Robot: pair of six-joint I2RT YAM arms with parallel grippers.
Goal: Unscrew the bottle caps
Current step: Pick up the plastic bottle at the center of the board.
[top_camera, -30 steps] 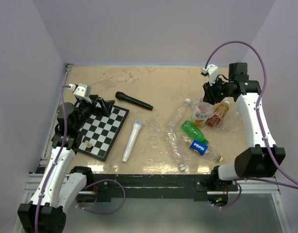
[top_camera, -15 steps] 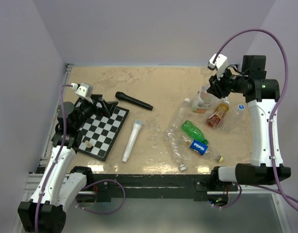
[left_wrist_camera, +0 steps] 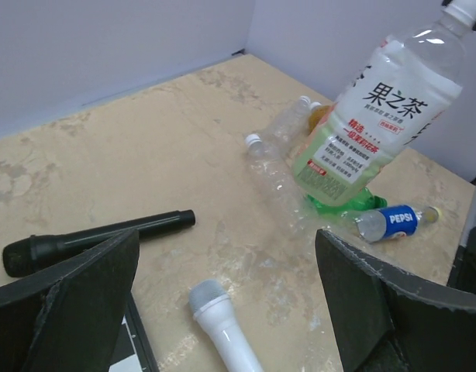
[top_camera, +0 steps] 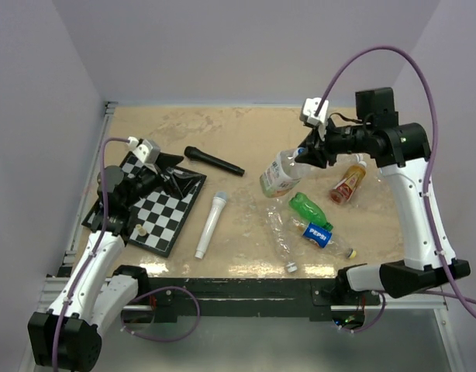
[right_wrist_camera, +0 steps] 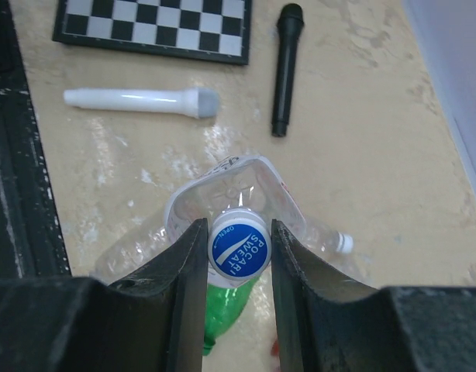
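Note:
My right gripper is shut on the blue-topped cap of a clear bottle with a white and green label. It holds the bottle tilted in the air above the table's middle right. In the left wrist view that bottle hangs at the upper right. Below it lie a green bottle, a Pepsi bottle, an orange bottle and a crushed clear bottle with a white cap. My left gripper stands open over the chessboard's far corner, holding nothing.
A chessboard with a small brown piece lies at the left. A white microphone lies beside it and a black microphone behind it. Walls close in the back and both sides.
My right arm has lifted the labelled bottle by its cap out of the bottle pile and swung it left toward the middle, tilting it. My left gripper has shifted slightly right.

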